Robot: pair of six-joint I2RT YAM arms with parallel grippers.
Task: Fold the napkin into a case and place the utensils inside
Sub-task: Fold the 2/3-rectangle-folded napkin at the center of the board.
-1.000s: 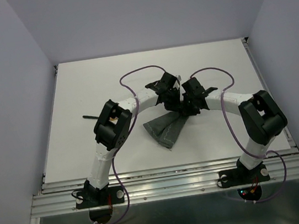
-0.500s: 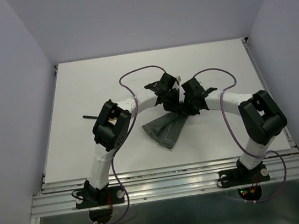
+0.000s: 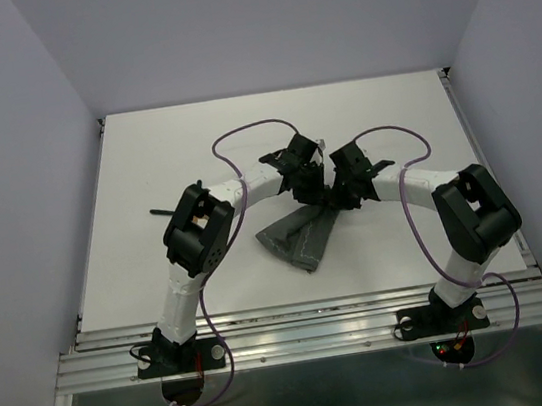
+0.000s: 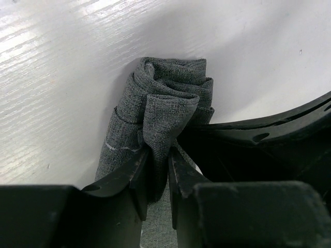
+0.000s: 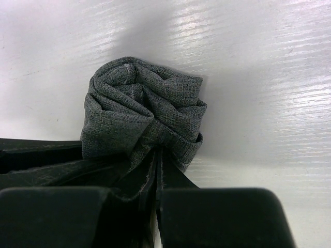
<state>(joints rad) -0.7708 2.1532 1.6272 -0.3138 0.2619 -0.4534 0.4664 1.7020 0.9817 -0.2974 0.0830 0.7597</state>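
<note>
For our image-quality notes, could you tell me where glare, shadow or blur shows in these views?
Left wrist: streaky glare on the table upper left, soft shadow behind the napkin, the left gripper dark and underexposed. Right wrist: glare streaks at right, weave sharp. Top external: even light, no glare.

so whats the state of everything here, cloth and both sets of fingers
napkin: folded into a narrow wedge, near end flat on the table, far end bunched into a roll and pinched from the right side
left fingers: slightly open around a fold of the napkin's bunched end
right fingers: shut tight on the napkin's edge
thin dark item: lying flat on the table, left of the arms, untouched, too small to identify
</note>
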